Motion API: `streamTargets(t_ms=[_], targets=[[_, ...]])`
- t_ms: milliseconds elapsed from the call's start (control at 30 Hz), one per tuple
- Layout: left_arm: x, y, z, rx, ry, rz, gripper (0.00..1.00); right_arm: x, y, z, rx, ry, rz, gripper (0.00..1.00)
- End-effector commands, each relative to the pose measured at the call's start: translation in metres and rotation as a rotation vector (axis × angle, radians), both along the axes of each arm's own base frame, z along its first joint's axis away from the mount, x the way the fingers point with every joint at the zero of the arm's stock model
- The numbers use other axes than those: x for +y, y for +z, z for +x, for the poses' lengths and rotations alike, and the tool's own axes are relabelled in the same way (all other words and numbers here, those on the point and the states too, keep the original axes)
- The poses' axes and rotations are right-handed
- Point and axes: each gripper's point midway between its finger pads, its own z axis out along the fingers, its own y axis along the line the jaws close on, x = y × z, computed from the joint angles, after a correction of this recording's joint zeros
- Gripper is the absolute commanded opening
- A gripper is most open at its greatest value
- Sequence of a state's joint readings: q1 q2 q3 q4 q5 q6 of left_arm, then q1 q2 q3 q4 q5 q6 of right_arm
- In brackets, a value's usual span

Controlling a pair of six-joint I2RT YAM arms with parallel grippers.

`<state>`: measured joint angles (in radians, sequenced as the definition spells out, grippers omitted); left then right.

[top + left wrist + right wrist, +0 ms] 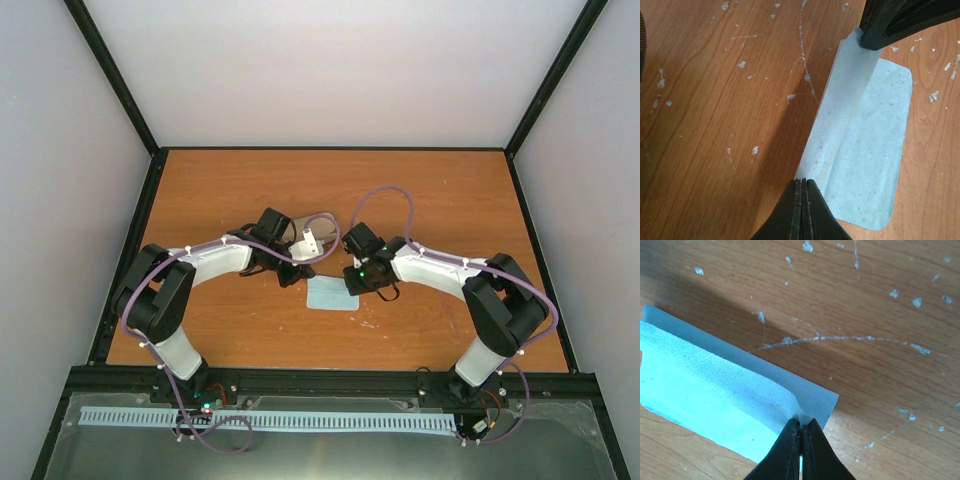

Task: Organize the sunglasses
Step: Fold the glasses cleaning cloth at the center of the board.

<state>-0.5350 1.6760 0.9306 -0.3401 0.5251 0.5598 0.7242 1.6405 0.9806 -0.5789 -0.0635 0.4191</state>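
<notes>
Near the case [298,228], both jaws pinch the cloth [330,295].

Sunglasses [308,243]: none visible in any view, so I cannot tell frame colour, lenses, arms, or whether folded.

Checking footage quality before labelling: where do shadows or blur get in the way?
Left wrist view: sharp; a soft shadow falls on the wooden table left of the raised fold of the light blue cloth; left end effector dark. Right wrist view: diagonal shadow band over the wood; right end effector slightly blurred. Top view: even light, no glare.
</notes>
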Motion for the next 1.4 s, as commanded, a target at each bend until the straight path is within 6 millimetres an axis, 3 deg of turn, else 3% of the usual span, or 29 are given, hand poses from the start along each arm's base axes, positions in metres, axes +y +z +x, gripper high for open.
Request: streamTargets(t_ms=[0, 433, 900, 1367], targets=[[-0.004, 0.011, -0.012, 0.014, -0.032, -0.031, 0.01, 0.003, 0.000, -0.006, -0.004, -0.002, 0.019, 0.03], [-0.005, 0.009, -0.024, 0.068, -0.054, -0.047, 0.01, 0.003, -0.008, -0.020, 0.021, 0.008, 0.025, 0.03], [-0.003, 0.001, -0.018, 0.055, -0.034, -0.018, 0.01, 0.003, -0.011, -0.034, 0.016, 0.058, 0.032, 0.03], [-0.007, -0.006, -0.027, 0.082, -0.091, -0.022, 0.07, -0.003, -0.018, -0.044, 0.016, 0.091, 0.019, 0.17]])
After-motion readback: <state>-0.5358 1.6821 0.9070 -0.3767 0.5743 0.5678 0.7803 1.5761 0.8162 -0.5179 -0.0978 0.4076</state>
